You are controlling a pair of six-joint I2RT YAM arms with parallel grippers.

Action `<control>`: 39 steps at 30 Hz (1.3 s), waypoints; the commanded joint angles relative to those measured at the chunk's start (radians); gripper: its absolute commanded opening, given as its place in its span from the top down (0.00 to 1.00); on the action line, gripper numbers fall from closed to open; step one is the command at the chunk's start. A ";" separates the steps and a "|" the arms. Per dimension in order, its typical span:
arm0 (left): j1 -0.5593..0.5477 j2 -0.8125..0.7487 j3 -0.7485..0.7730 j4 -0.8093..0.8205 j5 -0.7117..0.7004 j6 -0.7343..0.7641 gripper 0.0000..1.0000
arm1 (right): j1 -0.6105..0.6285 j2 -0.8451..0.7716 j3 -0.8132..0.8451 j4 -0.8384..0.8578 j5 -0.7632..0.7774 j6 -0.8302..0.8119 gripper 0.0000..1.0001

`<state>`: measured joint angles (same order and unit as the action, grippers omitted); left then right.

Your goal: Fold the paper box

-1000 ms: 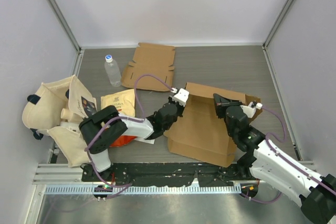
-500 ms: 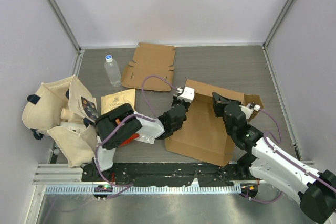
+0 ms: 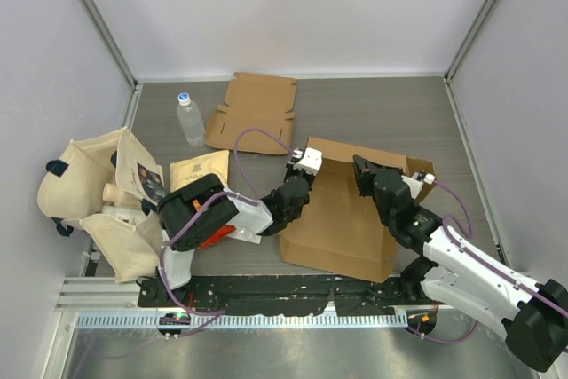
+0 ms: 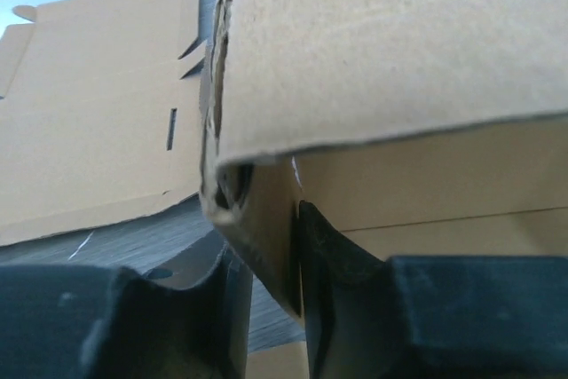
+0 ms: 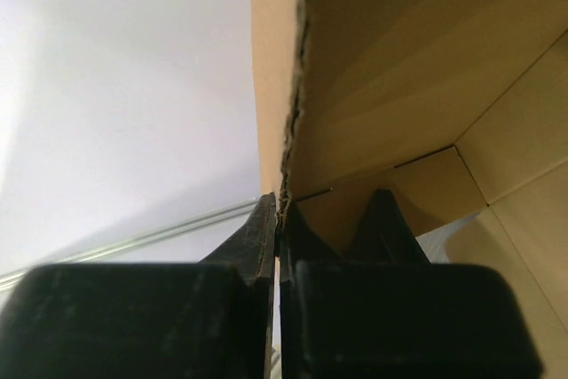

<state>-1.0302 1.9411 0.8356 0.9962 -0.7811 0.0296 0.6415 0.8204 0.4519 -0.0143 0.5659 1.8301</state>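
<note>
The box (image 3: 342,219) is matt brown cardboard, the bottle (image 3: 189,119) clear glossy plastic, the bag (image 3: 89,193) cream cloth

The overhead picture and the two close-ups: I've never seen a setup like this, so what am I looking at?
Two robot arms are bolted to a table. The wide picture comes from a camera above them; each close-up comes from a camera on one wrist. On the table lie a half-folded paper box, a flat cardboard sheet, a water bottle, a brown packet and cloth bags. The right gripper pinches a box edge. The left gripper straddles a box wall, though how firmly is unclear.
</note>
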 commanded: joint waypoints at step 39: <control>0.426 -0.400 0.100 -0.663 1.031 -0.784 0.37 | 0.007 0.154 -0.061 0.318 -0.049 -0.371 0.99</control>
<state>-0.6067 1.5166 0.9012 0.2928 0.1638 -0.7483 0.6460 0.9344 0.3794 0.3176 0.5591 1.5173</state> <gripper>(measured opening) 0.731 0.043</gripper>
